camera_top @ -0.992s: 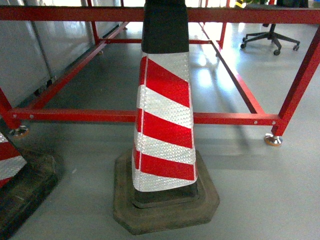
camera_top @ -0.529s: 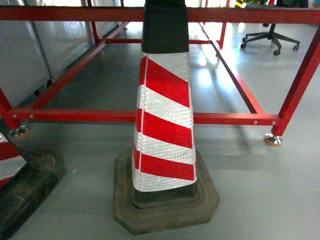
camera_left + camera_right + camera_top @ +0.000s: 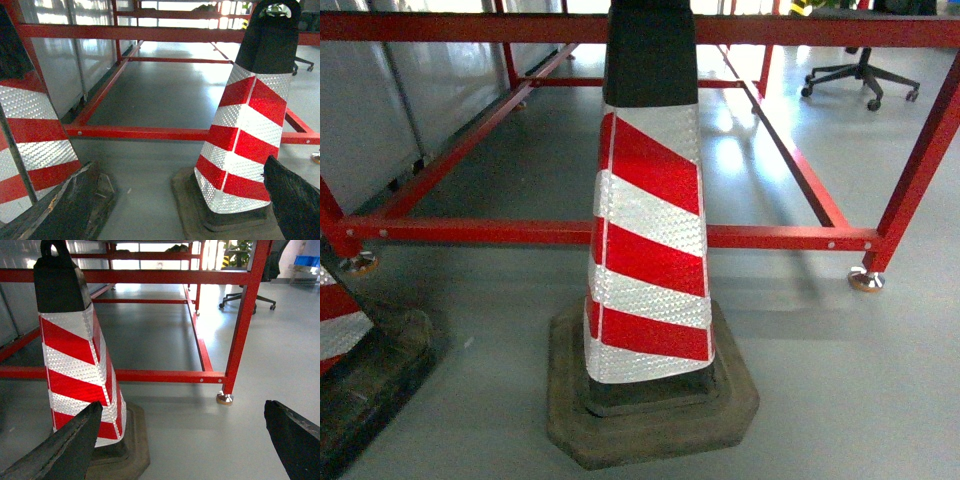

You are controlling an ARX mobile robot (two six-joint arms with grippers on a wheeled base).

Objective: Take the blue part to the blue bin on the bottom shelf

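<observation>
The right gripper (image 3: 182,440) had its black jaws spread wide, holding nothing; the left gripper's (image 3: 295,200) were spread wide too. The blue part appeared nowhere close by. A red-and-white striped reflective cone (image 3: 650,230) stood at 12 o'clock before a red steel frame (image 3: 770,238), with open glossy grey floor (image 3: 850,390) at 3 o'clock

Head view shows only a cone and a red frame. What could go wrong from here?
The striped traffic cone stands directly ahead; driving forward would likely hit it.

A second cone sits close on the left, so a turn that way could clip its base.

The blue part and bottom shelf appear nowhere close by, so the robot may drift off course. The right gripper is open with nothing between its fingers.
</observation>
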